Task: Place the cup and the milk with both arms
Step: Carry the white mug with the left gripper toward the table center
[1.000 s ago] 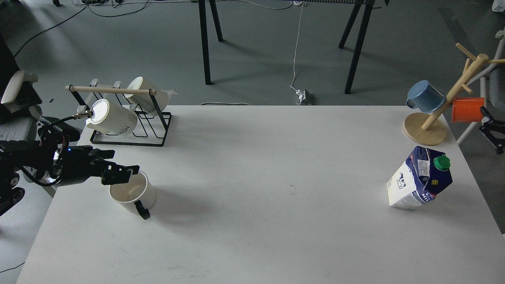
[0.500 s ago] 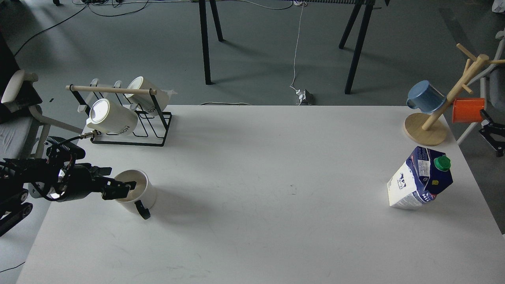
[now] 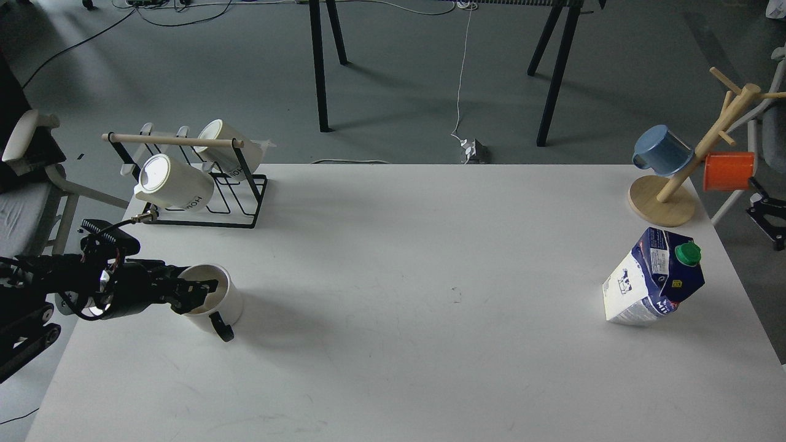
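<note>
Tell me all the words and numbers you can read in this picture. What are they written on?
"HOM": upside down on the front white cup lying in the black rack; any further letters are hidden.
"MI": white letters low on the milk carton; the rest is cut off.
The carton's white label and small yellow mark are too small to read.
The rear rack cup's print is too blurred.

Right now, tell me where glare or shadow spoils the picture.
Head view: glare whitens the front mug on the rack; the left gripper is dark at the cup rim, fingers hard to separate; soft shadows fall right of cup and milk carton.
</note>
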Tool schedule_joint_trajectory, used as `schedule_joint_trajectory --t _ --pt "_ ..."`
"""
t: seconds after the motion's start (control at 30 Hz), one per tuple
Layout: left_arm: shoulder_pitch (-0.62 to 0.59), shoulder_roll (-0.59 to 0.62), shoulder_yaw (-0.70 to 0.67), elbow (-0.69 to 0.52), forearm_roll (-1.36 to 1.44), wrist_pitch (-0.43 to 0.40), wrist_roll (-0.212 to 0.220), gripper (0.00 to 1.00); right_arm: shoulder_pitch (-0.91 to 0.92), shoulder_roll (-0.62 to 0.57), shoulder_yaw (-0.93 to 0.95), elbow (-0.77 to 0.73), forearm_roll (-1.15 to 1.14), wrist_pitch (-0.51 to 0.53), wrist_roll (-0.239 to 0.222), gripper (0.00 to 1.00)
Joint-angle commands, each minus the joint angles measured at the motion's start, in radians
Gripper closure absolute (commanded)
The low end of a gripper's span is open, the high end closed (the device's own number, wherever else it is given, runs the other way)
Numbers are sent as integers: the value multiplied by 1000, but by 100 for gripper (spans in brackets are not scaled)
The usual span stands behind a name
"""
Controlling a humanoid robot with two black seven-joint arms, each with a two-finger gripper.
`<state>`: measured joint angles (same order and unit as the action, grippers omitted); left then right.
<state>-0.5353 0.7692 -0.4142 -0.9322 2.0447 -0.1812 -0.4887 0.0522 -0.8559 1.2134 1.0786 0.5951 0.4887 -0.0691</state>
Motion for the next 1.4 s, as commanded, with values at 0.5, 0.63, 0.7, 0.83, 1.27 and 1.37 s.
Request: schedule_joint_trajectory --t 0.5,0.63,0.7,0.83,1.27,1.37 --pt "-35 110 -92 -378 -179 -230 0 91 -15 0 1 -3 0 0 0 3" --pt "-98 -52 -120 -375 -137 -287 0 91 -18 -3 8 -32 2 0 2 4" --pt "-133 -137 -118 -311 -77 -293 0 92 -18 -3 9 -60 5 0 2 4" --pt "-143 -315 -118 -159 46 -291 0 91 -18 -3 9 -88 8 0 2 4" --pt "-130 -553 -107 -13 137 -284 0 90 -22 -22 9 -86 6 0 2 4" --pt "-124 -551 -106 -13 137 -282 0 88 -23 -22 9 -86 6 0 2 4"
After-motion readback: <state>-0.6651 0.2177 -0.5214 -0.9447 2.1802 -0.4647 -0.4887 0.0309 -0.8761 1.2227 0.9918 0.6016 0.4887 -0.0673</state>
